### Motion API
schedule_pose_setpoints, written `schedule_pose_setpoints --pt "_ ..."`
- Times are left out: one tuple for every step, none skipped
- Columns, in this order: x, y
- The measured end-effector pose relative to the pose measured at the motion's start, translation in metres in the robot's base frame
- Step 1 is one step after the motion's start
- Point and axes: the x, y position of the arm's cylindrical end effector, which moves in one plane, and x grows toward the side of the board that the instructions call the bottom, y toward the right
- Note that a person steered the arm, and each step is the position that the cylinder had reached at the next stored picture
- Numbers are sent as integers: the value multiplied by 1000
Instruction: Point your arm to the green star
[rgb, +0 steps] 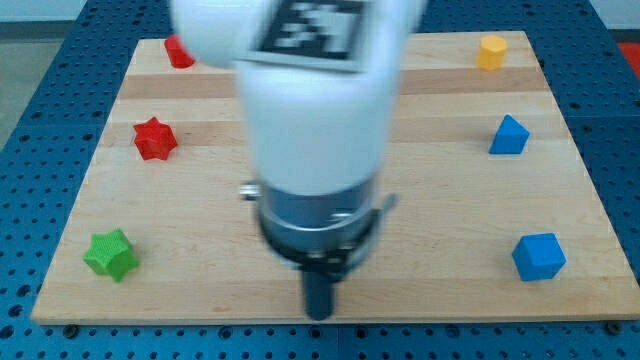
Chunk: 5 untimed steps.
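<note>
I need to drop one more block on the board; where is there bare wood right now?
Bare wood lies between the red star and green star and the arm, and between the arm and the blue blocks. The middle is taken: my tip stands near the bottom edge.

Tip (319, 313) at bottom centre of frame, near board's (430, 290) lower edge. Green star (110, 254) at lower left, well apart. Bare wood between tip and star, no block in that lane. Red star (154, 138) above green star, off lane. Two blue blocks (509, 135) (539, 256) and yellow block (491, 51) on right side. Arm body hides board's centre.
</note>
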Motion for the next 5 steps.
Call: schedule_pose_setpoints --pt "0 -74" --pt "0 -143" --pt "-1 -199" --pt "-14 -226" --pt "-28 -228"
